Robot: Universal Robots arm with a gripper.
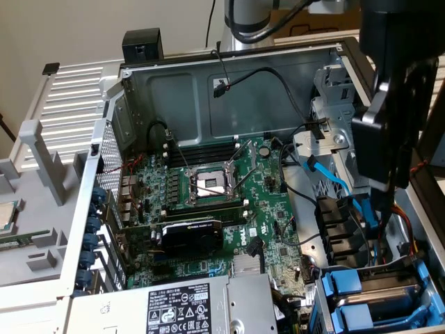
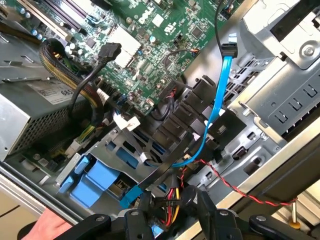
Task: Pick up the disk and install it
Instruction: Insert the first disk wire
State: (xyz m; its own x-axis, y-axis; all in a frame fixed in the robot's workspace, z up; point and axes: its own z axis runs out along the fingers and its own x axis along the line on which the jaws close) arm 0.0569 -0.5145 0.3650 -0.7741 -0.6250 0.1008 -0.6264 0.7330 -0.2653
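The disk appears as a grey slab between bright blue rails, lying in the drive bay at the case's lower corner on the exterior view's right. Its label is hidden. The same blue rails sit under the metal cage in the wrist view. My black gripper hangs over the right side of the open case, above and just behind that bay. In the wrist view, the gripper is open, its fingers apart, with only red, yellow and black wires showing in the gap. It holds nothing.
A blue data cable runs across the black fan shroud beside the bay, and a red-black twisted wire runs out over the case's edge. The green motherboard and grey power supply take up the case. A hand rests at the case edge.
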